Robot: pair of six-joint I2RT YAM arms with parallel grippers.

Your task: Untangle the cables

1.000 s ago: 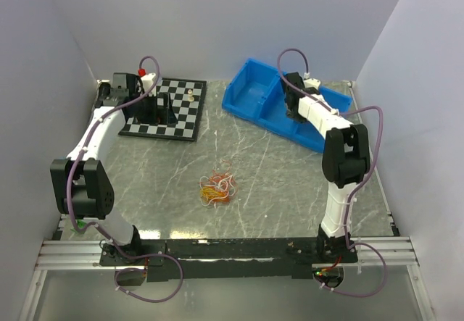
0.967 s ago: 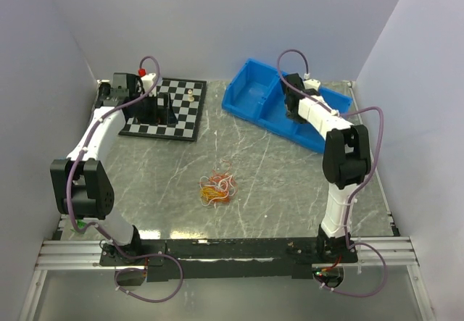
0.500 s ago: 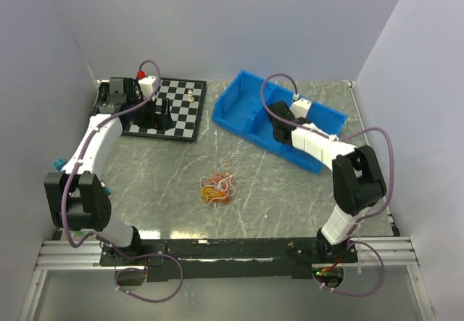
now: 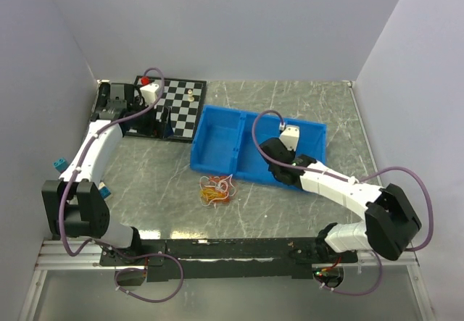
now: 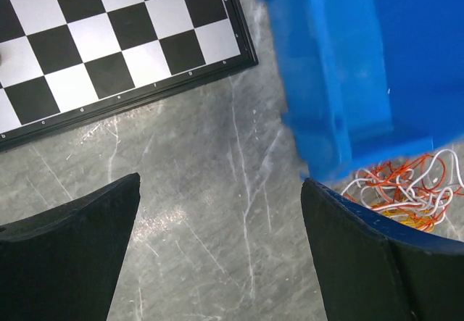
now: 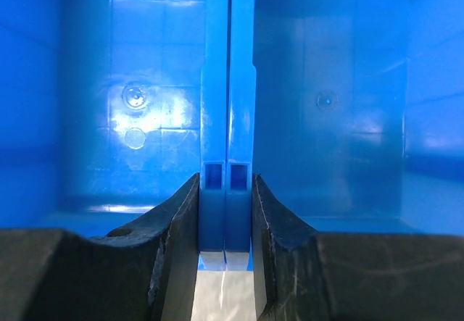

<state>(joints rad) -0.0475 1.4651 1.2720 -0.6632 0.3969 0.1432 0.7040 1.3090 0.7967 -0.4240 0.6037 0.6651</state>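
The cables (image 4: 217, 189) lie in a tangled heap of red-orange, yellow and white cords on the table, touching the near left corner of a blue bin (image 4: 221, 147). They also show at the right edge of the left wrist view (image 5: 402, 190), partly behind a finger. My right gripper (image 4: 270, 153) is shut on one of the bin's divider walls (image 6: 226, 118), with a finger on each side. My left gripper (image 4: 161, 118) is open and empty over the near edge of the chessboard (image 4: 177, 103), well left of the cables.
The blue bin (image 5: 348, 67) has three compartments and stands mid-table. The chessboard (image 5: 109, 38) at the back left holds a few small pieces. A red part (image 4: 150, 82) sits on the left arm. Walls close in the back, left and right.
My right gripper has dragged the blue bin from the back right toward the centre and nearer, up against the cables. The left arm has shifted slightly.
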